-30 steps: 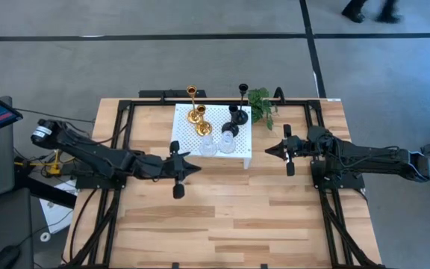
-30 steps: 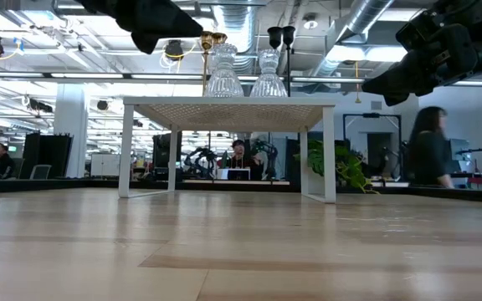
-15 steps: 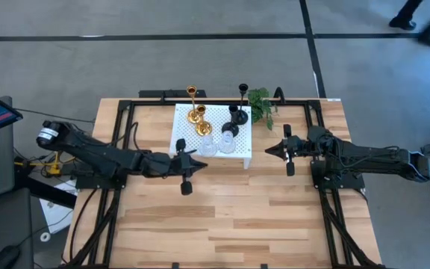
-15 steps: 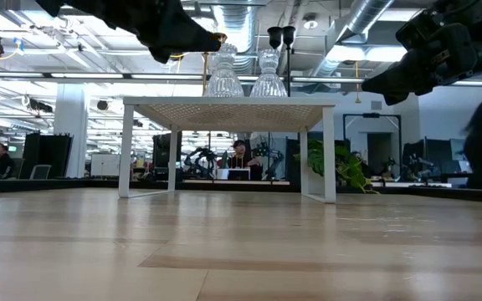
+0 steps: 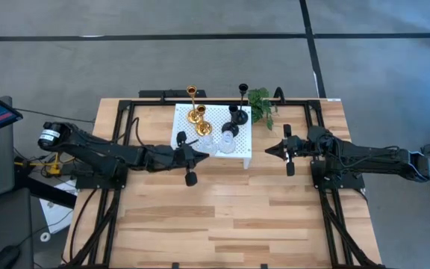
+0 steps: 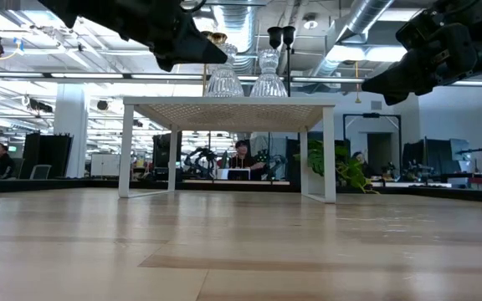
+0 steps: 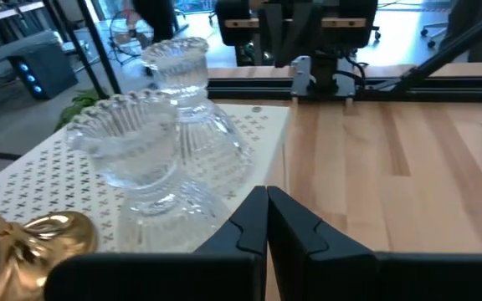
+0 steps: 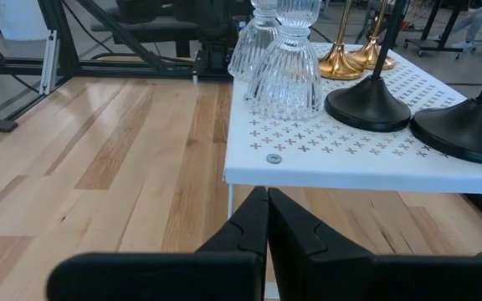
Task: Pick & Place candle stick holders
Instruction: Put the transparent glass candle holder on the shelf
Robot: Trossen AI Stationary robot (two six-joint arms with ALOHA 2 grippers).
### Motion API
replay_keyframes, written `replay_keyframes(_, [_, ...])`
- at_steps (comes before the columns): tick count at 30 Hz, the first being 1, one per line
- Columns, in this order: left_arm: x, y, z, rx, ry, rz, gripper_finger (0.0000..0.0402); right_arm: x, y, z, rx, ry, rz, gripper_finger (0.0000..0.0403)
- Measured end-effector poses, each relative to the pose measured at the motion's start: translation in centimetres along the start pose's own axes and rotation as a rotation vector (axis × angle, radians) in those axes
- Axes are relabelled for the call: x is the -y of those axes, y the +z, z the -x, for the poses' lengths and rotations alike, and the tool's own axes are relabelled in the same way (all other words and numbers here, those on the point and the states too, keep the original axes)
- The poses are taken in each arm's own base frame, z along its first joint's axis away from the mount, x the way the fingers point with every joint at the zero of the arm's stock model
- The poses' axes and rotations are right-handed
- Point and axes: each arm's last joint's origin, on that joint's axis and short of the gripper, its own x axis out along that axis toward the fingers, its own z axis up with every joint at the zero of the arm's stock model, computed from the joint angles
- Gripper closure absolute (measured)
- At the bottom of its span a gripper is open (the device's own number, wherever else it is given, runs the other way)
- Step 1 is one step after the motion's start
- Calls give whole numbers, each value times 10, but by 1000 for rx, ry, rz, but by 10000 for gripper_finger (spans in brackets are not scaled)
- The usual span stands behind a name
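Six candle stick holders stand on the white perforated stand: two gold, two black and two clear glass. My left gripper is shut and empty. It hovers at the stand's near left part, just beside the nearer glass holder; the other glass holder stands behind it. My right gripper is shut and empty, off the stand's right side at about the height of its top. The glass holders also show in the right wrist view.
A small green plant stands at the stand's far right corner. Black frame rails run along the table's left, right and far sides. Bare wood lies in front of the stand. People sit in the room behind the table.
My left gripper has gone toward the table's right and far edges, from in front of the stand's near left corner up to the clear glass holders, and has stayed shut. The holders have not moved.
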Motion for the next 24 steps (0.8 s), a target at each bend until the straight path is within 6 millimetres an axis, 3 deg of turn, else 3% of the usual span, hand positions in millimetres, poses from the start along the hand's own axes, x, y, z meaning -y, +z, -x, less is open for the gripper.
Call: replay_keyframes(24, [-24,0,-8,6,70,16,396,0,0,0,1,0,0,403])
